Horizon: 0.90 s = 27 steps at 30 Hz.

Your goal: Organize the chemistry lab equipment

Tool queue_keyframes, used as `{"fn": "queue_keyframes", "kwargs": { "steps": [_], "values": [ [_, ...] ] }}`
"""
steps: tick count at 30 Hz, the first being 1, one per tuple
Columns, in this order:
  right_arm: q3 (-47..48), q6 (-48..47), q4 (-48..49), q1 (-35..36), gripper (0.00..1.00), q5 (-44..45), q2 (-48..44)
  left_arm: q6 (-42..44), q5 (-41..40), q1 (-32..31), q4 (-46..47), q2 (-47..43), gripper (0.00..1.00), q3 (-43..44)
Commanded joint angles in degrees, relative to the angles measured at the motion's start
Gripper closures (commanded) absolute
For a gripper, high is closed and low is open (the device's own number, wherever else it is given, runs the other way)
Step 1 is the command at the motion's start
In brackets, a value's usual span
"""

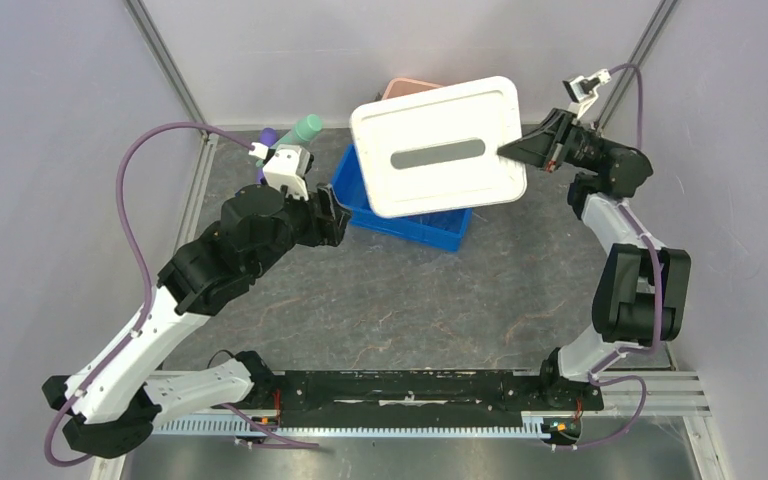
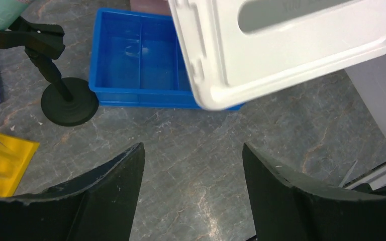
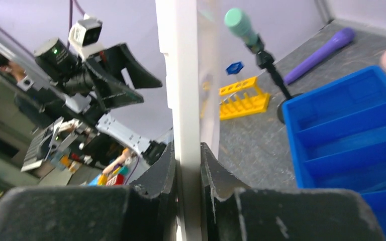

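— Grey marbled tabletop (image 1: 410, 300), pale walls on three sides. Where is the lab equipment?

— At the far left. The black clamp stand (image 2: 70, 106) is upright on its round base. Its clamp grips the mint-green tube (image 3: 241, 22), which is tilted. The purple tube (image 3: 319, 52) lies flat on the tabletop just beyond the stand. The yellow holed tube rack (image 3: 244, 103) stands near the stand without touching it.

— Anything smaller?

— A tiny blue funnel (image 3: 234, 68) shows just above the rack in the right wrist view. Whether it rests on the rack I cannot tell.

— And the arms?

— The left pincer (image 2: 193, 150) hangs over bare tabletop, just beside the left wall of the blue divided tray (image 1: 415, 228). Its fingers are apart with nothing between them. The right pincer (image 3: 187, 150) is clamped on the right edge of the white lid (image 1: 440, 150).

— Where is that lid?

— In the air above the tray, hiding the tray's far side from the top camera. The tray's compartments that show hold nothing.

— Behind it?

— One corner of the pink bin (image 1: 405, 88) shows past the lid's far edge.
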Motion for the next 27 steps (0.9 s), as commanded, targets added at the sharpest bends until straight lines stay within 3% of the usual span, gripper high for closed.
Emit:
{"fn": "queue_keyframes", "kwargs": {
  "steps": [1,6,9,22,27],
  "values": [
    [4.23,4.72,26.90,-2.91,1.00,5.10,0.12,3.32,-0.84,-0.10,1.21,-1.25,0.22,0.10],
    [7.43,9.56,26.31,-5.96,1.00,10.76,3.19,6.55,3.06,-0.10,3.84,-2.27,0.18,-1.88],
    [8.30,10.28,24.18,-6.13,1.00,14.46,5.27,8.35,3.51,-0.10,4.23,-2.64,0.04,-3.13],
    [2.73,-23.40,-24.12,-2.17,1.00,31.28,3.87,18.16,4.37,-0.08,9.84,-4.30,0.00,-12.97],
    [4.14,-23.05,-28.70,0.86,1.00,36.98,8.45,25.49,11.93,-0.10,14.76,-7.39,0.00,-19.83]
  ]
}}
